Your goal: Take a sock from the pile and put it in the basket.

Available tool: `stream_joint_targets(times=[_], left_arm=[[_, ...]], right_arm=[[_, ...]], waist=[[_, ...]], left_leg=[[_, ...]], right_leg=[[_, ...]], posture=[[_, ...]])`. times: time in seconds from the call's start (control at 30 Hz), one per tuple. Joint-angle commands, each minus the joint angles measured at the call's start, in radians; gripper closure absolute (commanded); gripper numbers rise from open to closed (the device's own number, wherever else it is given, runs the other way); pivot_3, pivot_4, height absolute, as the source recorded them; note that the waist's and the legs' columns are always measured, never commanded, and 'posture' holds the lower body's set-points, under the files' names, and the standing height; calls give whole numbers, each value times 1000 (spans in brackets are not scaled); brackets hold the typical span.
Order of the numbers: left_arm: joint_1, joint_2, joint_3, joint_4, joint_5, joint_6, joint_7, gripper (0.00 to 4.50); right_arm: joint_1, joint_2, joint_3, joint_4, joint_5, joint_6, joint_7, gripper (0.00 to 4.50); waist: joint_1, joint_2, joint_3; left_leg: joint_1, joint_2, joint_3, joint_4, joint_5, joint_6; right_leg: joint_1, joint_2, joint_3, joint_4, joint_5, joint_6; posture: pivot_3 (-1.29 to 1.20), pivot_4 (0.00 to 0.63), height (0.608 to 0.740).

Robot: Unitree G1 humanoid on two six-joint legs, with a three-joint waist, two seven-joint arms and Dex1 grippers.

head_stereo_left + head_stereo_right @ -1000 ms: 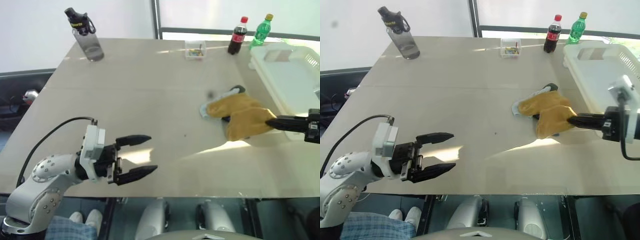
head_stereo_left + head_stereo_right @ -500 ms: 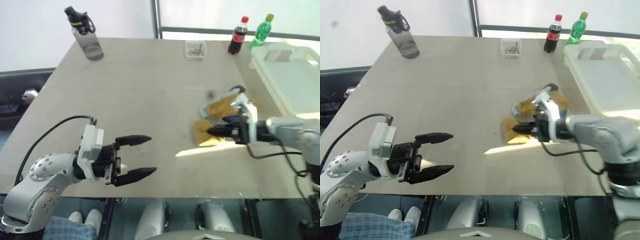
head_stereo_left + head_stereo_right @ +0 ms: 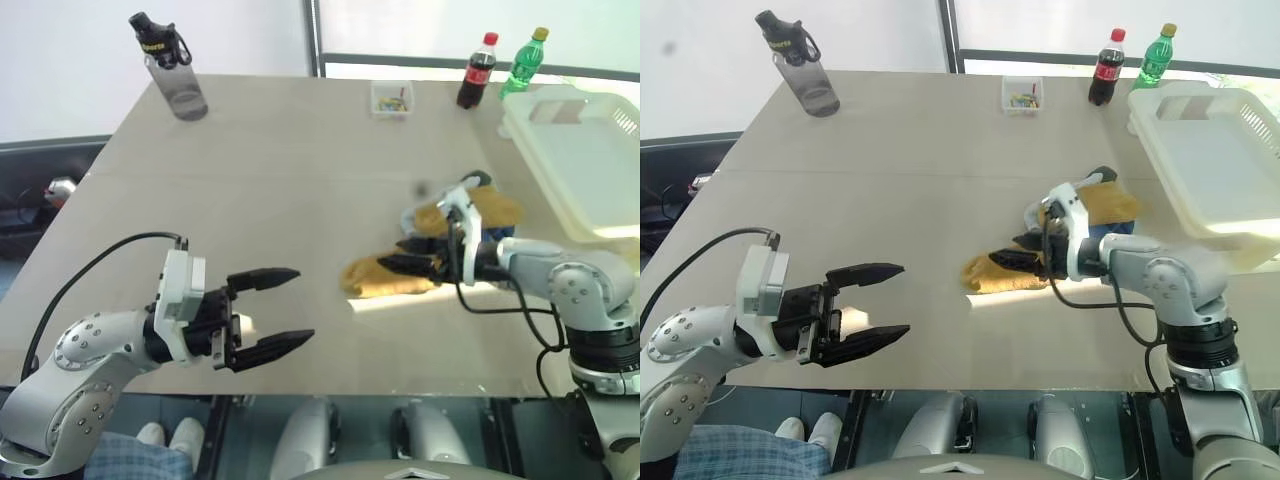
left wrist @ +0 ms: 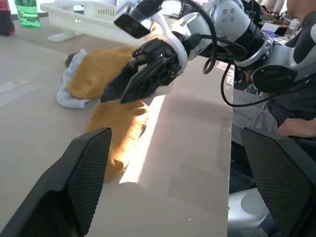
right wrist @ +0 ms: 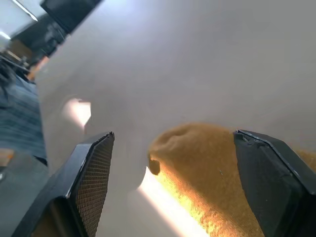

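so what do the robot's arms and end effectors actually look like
Both arms have silver-grey metal shells with rounded joint housings dotted with small screws. Each ends in a white boxy wrist block carrying an end effector of two black tapered fingers with a mesh-textured inner face: left end effector, right end effector. A thin black cable loops along each forearm to the wrist.

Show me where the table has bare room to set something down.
Bare: the wide stretch between the water bottle and the socks. Crowded: the right side, where the basket flanks the socks and the right end effector.
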Motion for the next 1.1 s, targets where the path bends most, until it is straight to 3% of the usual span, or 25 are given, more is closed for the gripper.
stream_joint_targets(times=[0.03, 0.17, 0.27, 0.3, 0.43, 0.6, 1.03, 1.1], left_arm=[[2, 9, 34, -46, -26, -2, 9, 0], [4, 10, 32, -49, -28, -1, 15, 0], [-10, 8, 22, -44, -27, -2, 20, 0], [-13, 8, 21, -43, -28, -2, 21, 0], [-18, 9, 22, -41, -30, 0, 23, 0], [-24, 8, 13, -37, -25, -1, 26, 0], [-40, 4, 1, -32, -21, 5, 29, 0], [-40, 4, 1, -32, -20, 4, 27, 0]], right_arm=[[43, -86, -37, 20, -79, -88, 31, 452], [116, -207, 95, 83, -278, -227, 82, 452], [128, -198, 137, 133, -343, -253, 62, 452], [128, -185, 135, 143, -346, -247, 51, 686], [164, -171, 124, 106, -334, -237, 78, 2028], [190, -154, 105, 64, -311, -214, 89, 4473], [219, -179, 19, -17, -231, -122, 105, 4473], [216, -180, -3, -8, -230, -141, 110, 3938]], waist=[[1, 0, 0], [-1, 0, 0], [-9, 0, 0], [-14, 0, 0], [-20, 0, 0], [-20, 0, 0], [-19, 0, 0], [-19, 0, 0]], left_leg=[[0, 0, 0, 0, 0, 0], [0, -1, 0, 0, 0, 0], [1, -1, 0, 0, 0, 0], [1, 0, 0, 0, 0, 0], [1, 0, 0, 0, 0, 0], [1, 0, 0, 0, 0, 0], [1, 0, 0, 0, 0, 0], [1, 0, 0, 0, 0, 0]], right_leg=[[0, 0, 0, 0, 0, 0], [0, -1, 0, 0, 0, 0], [0, 0, 1, 0, 0, 0], [0, 0, 1, 0, 0, 0], [1, 1, 1, 1, 0, 0], [0, 1, 1, 0, 0, 0], [0, 0, 1, 0, 0, 0], [0, 0, 1, 0, 0, 0]], posture=[[0, 150, 740], [0, 150, 740], [0, 150, 740], [0, 150, 740], [0, 150, 740], [0, 150, 740], [0, 150, 740], [0, 150, 740]])
